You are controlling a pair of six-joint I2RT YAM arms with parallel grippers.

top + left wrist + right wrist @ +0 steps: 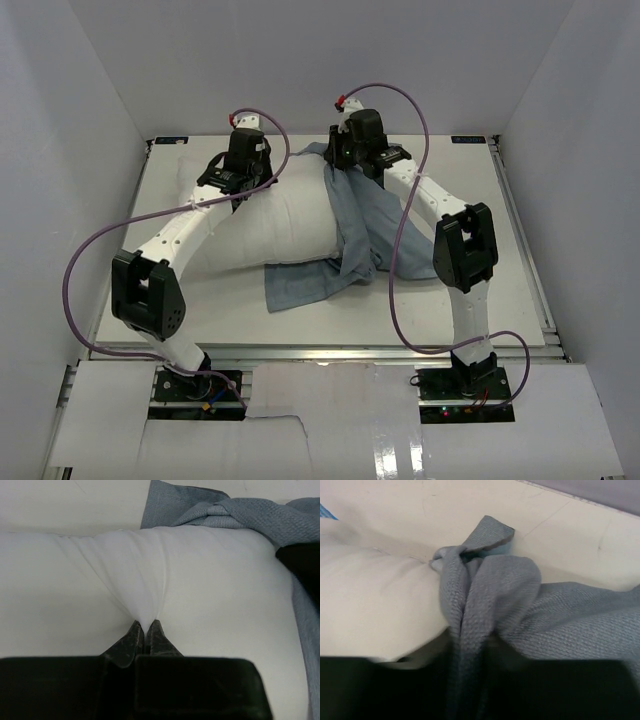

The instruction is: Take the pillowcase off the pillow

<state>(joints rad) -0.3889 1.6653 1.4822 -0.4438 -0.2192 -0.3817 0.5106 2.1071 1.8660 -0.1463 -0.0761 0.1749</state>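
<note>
Cloth of the pillowcase (pixel 352 228) is limp, bunched mid-frame at the right end of the floppy pillow (pixel 275 228); take that gathered fold. Your left gripper (pixel 145 630) pinches pillow fabric. Your right gripper's jaws are nearly closed on the gathered cloth.

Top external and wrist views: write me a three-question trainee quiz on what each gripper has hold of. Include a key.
1. True or false: the left gripper is shut on the white pillow.
2. Where is the pillowcase? A. bunched at the pillow's right end; B. at the pillow's left end; C. lying apart from the pillow.
3. Which gripper does the grey-blue cloth gather up toward?
Key: 1 true; 2 A; 3 the right gripper.
</note>
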